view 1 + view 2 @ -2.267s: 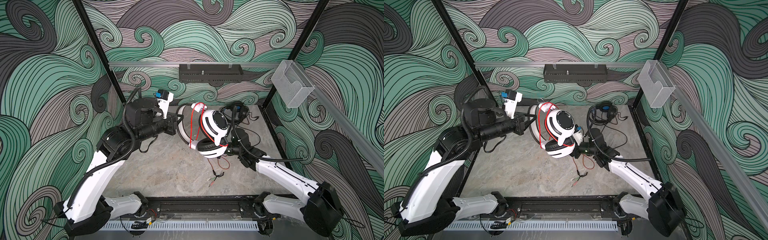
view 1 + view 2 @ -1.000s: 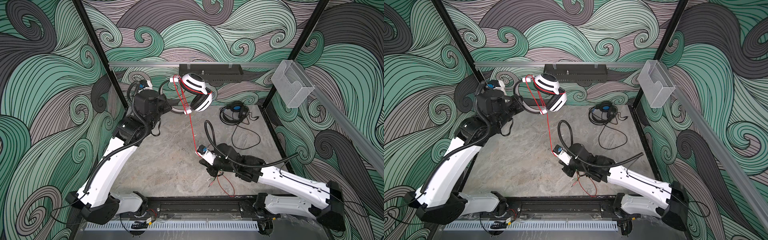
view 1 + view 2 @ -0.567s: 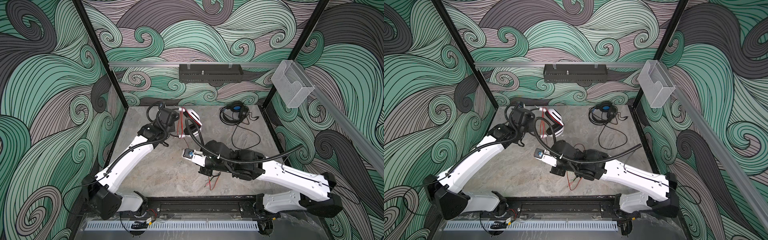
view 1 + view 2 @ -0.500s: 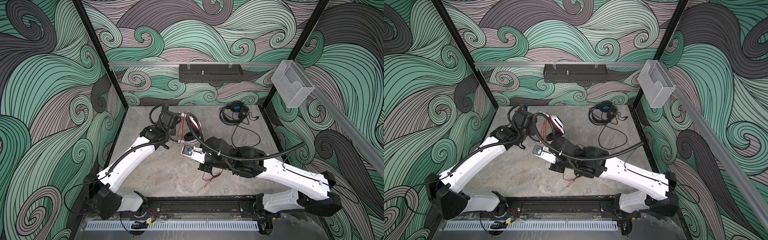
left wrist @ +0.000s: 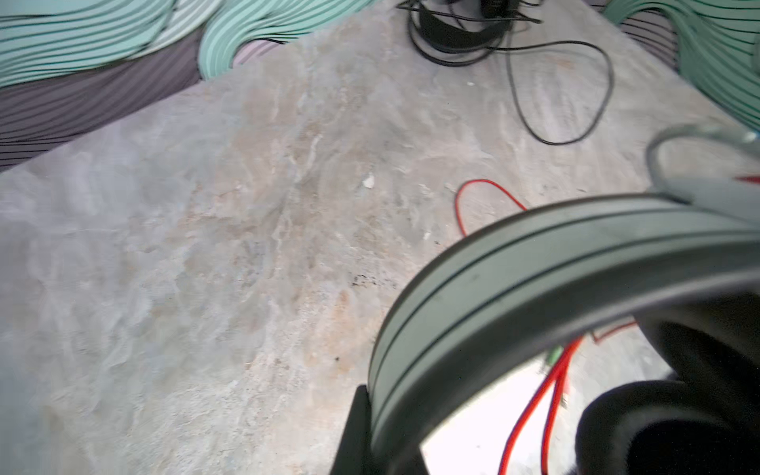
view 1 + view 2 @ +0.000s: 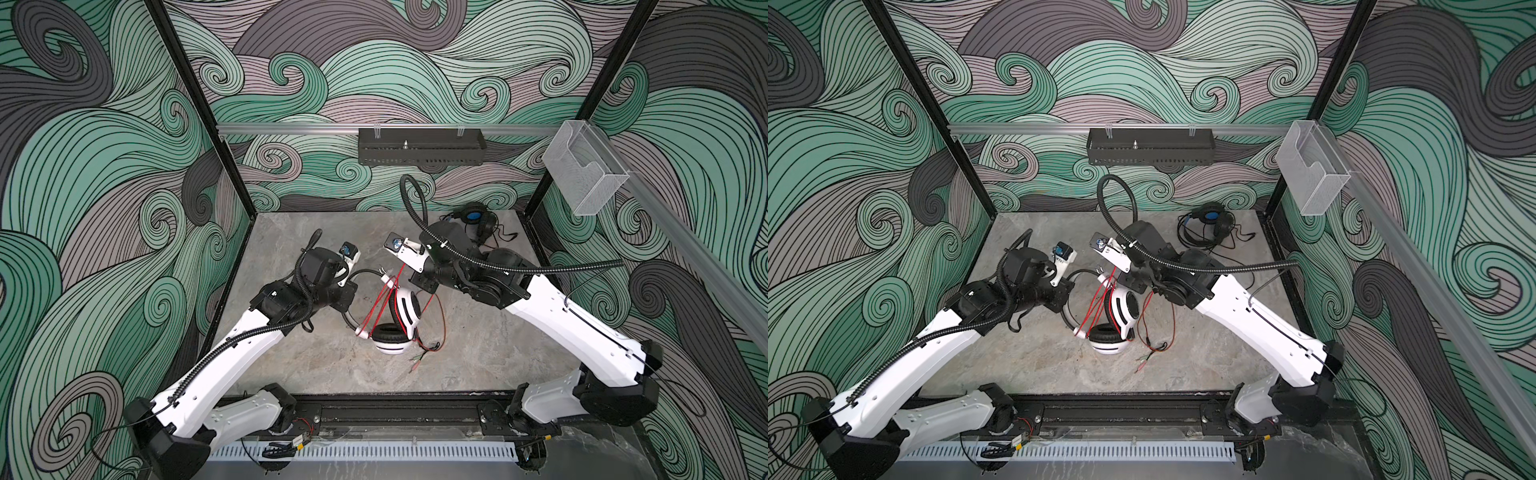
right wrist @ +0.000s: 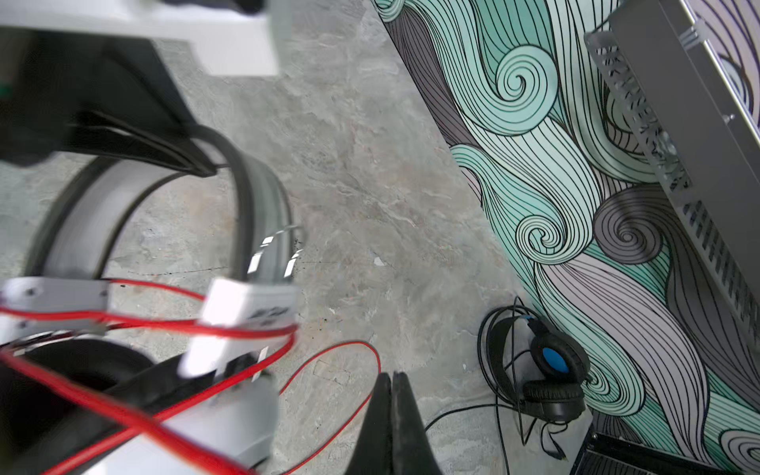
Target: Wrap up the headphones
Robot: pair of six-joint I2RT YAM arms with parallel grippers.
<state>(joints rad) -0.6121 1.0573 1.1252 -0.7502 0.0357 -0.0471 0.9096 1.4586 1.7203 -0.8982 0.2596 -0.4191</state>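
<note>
Near centre, left jaws clamp white headphones (image 6: 409,311), right jaws together; black headphones (image 6: 473,217) near back wall (image 6: 374,195).

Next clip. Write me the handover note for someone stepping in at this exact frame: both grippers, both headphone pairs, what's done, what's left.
Left gripper: shut on the headband of the white headphones; their lower ear cup is near the table.
Right gripper: shut, with the red cord apparently pinched at its tips.
Done: several red turns cross the white pair's frame.
Left: the cord's tail and plugs lie loose on the table and need winding in. Black headphones sit at the back right, black cord unwound.
</note>
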